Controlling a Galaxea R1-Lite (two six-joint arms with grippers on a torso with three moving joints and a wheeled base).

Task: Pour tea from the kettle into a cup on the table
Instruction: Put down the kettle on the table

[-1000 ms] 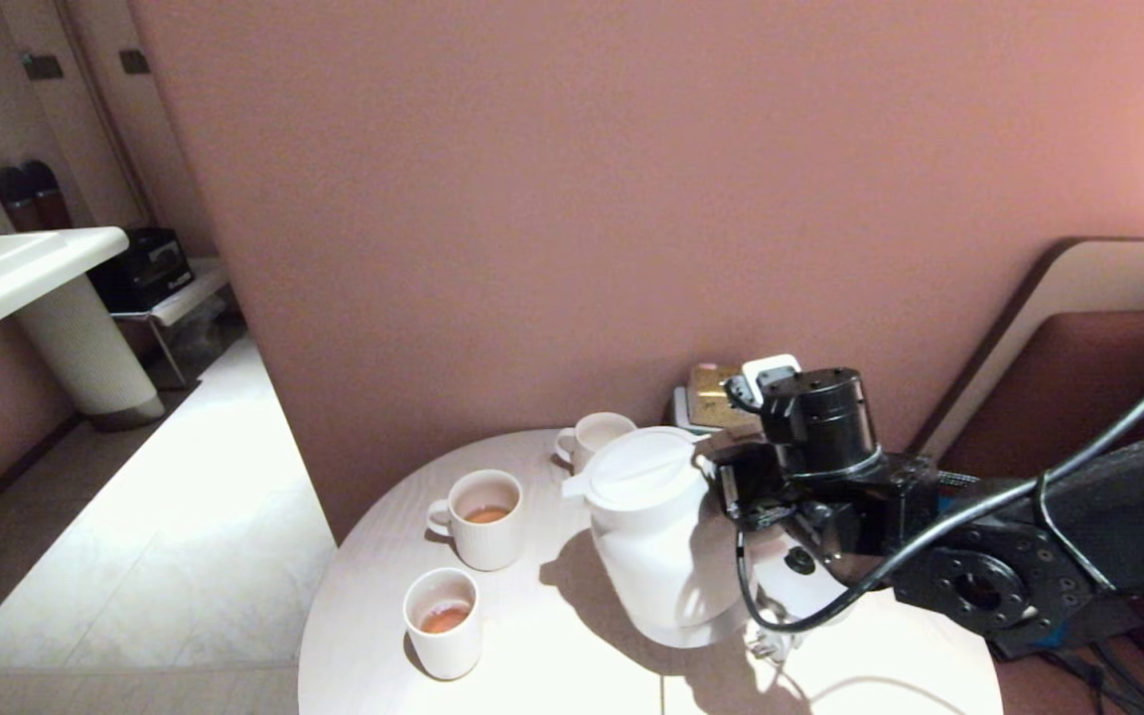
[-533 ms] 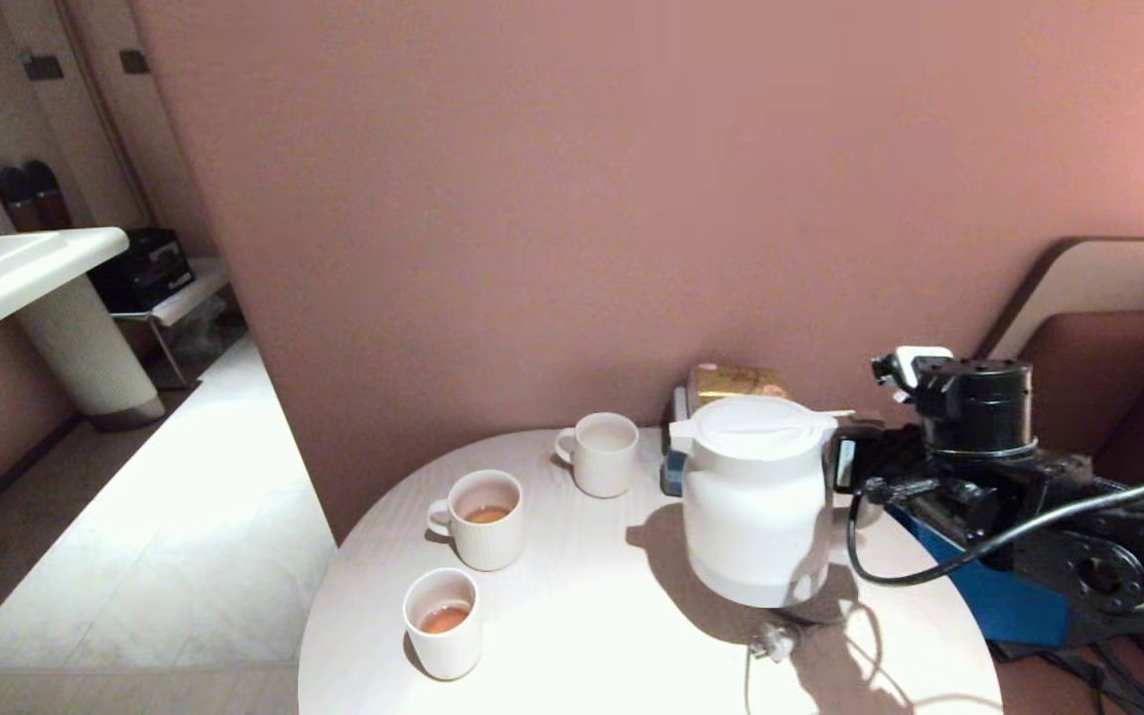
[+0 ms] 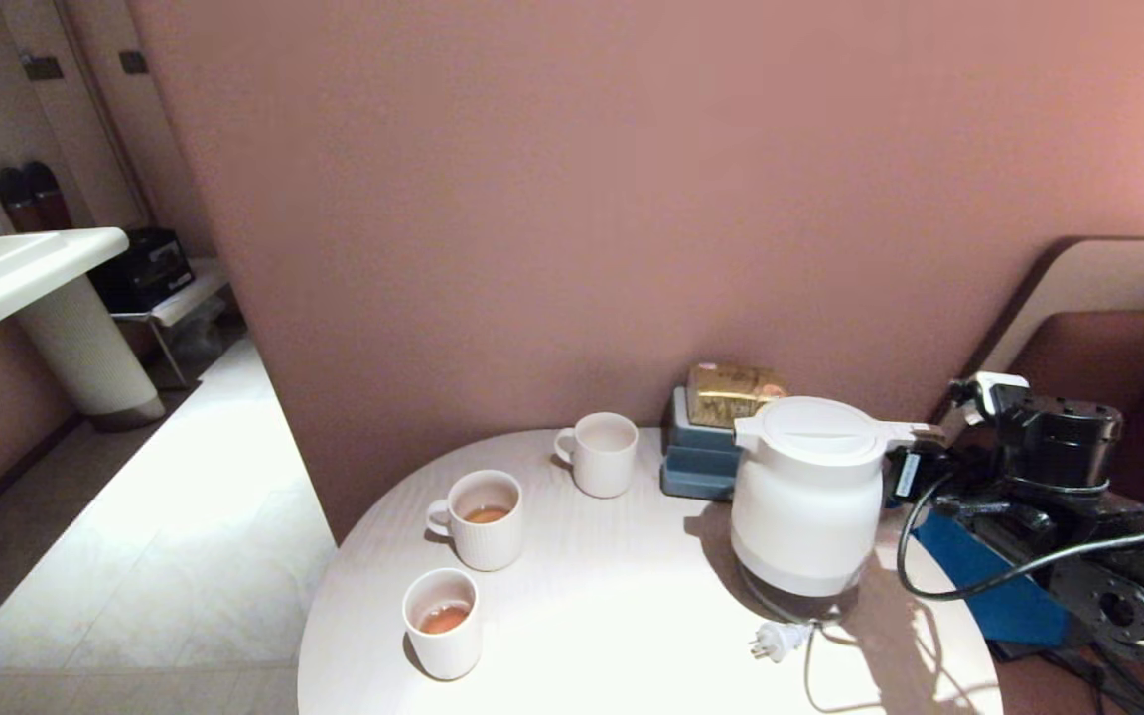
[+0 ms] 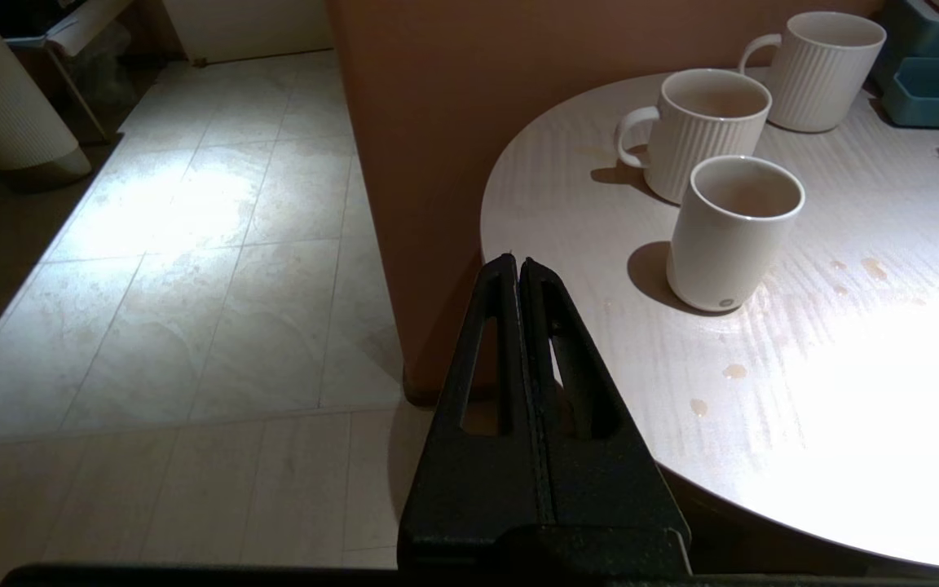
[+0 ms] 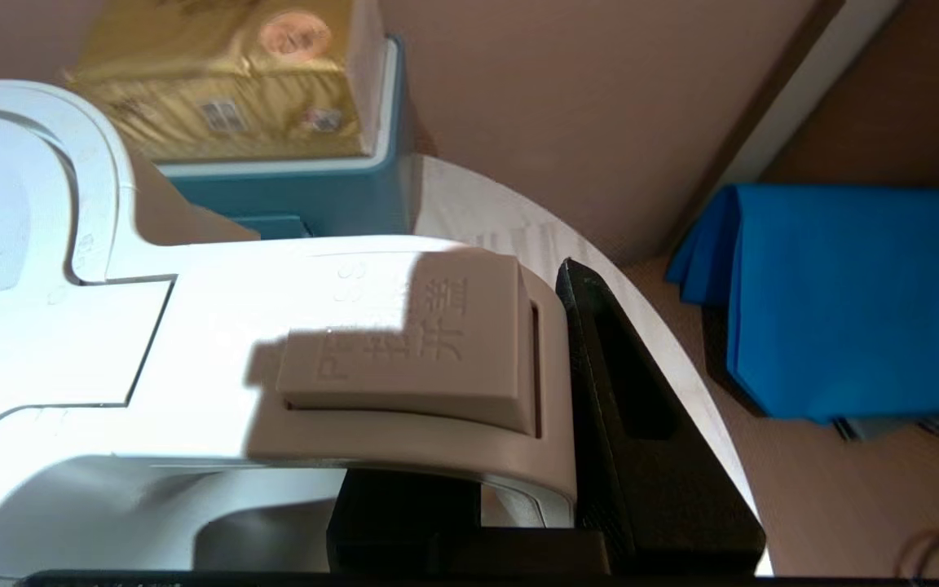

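Pink walls close in behind our round white desk (image 3: 572, 636), which carries three white vessels and the kettle (image 3: 805, 497). Our right gripper (image 3: 915, 467) has its fingers (image 5: 641, 424) clamped on the kettle's handle, one finger showing dark just beyond the beige lid button. The kettle sits upright, base on or just above the desk near its right edge — we cannot tell which. Behind the kettle, beyond those fingers, stands a blue box (image 3: 696, 457) with a gold packet (image 3: 731, 392) on top. The cup (image 3: 443, 621) stands well apart from the right fingers, nearest us at the left, with reddish tea (image 3: 445, 618) already in it; a ribbed mug (image 3: 481, 518) behind it holds some too. Our left gripper (image 4: 518, 277) hangs off the desk's edge over the floor, fingers pressed together, the cup just ahead of their tips.

Risks, as we judge them: the loose cord and plug (image 3: 776, 641) trail under the kettle and could snag or tip it if the fingers let go carelessly, and the kettle is close to the rim. Drops already spot the desk.

A second ago the kettle was tilted near the desk's middle with its spout toward the cups; now it is level and farther right, and the arm has drawn back with it.
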